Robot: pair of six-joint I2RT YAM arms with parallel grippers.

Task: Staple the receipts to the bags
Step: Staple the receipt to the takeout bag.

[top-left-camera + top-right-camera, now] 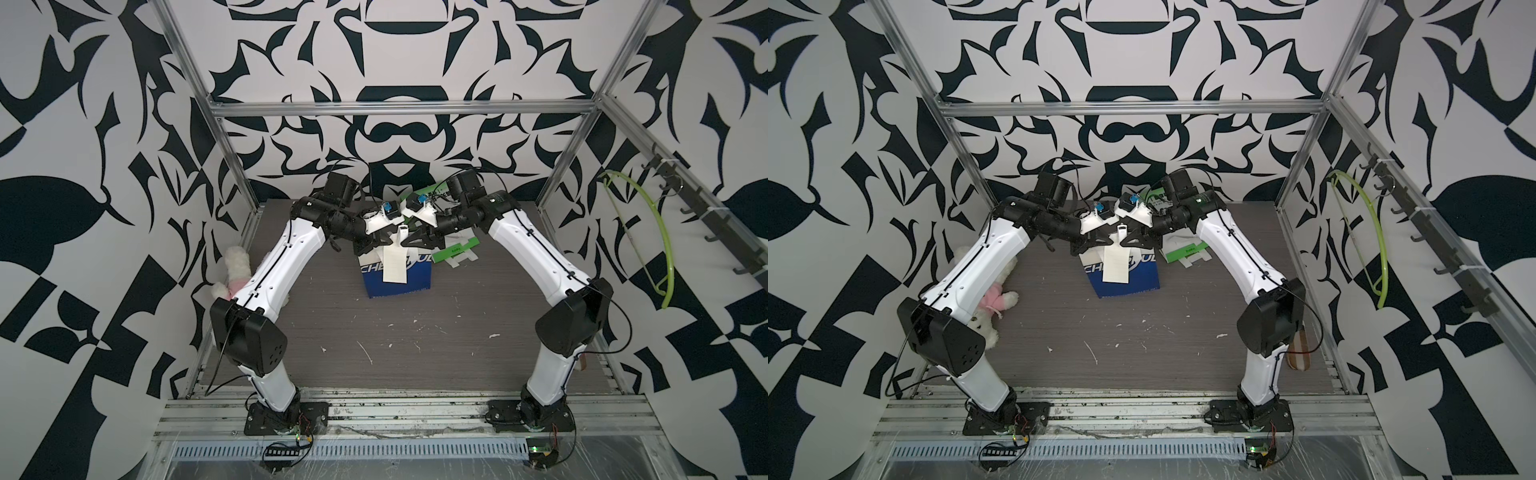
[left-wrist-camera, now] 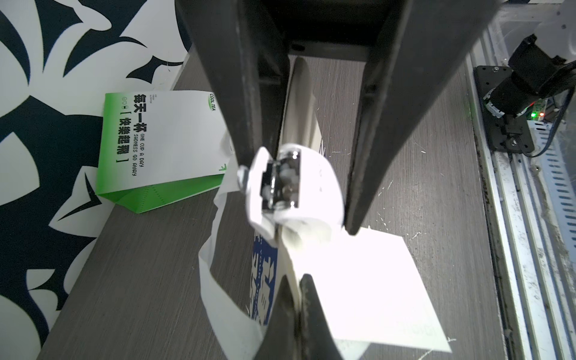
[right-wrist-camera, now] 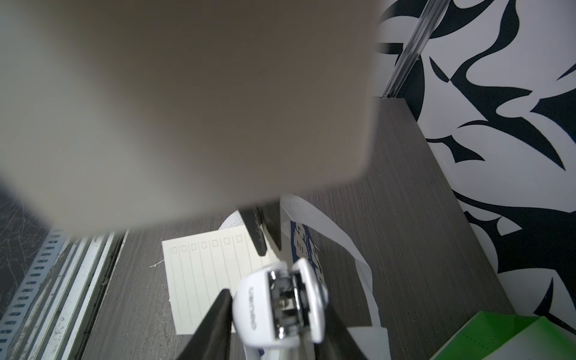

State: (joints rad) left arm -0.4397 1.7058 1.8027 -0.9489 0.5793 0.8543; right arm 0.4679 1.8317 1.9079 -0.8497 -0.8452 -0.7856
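Nearest: receipt (image 1: 395, 266) hangs down near face of navy bag (image 1: 415, 284), at centre of worktop (image 1: 374, 332); long axis 12–6, free end to 6 o'clock. Above, left hand (image 2: 296, 279) closed, pinching receipt to bag rim; right hand (image 3: 276, 308) clamped round stapler (image 2: 290, 187) astride that rim. Advice: squeeze fully, squarely, left pinch steady. Beyond, green bag (image 1: 455, 249) flat at 2 o'clock.

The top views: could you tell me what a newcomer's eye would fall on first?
The eye lands mid-table, where the left claw pinches a cream receipt against the top edge of the standing navy bag while the right claw grips a white stapler over that edge. Next come the black-and-white patterned walls, the green-and-white bag lying flat behind toward the right, and a teddy bear at the far left.
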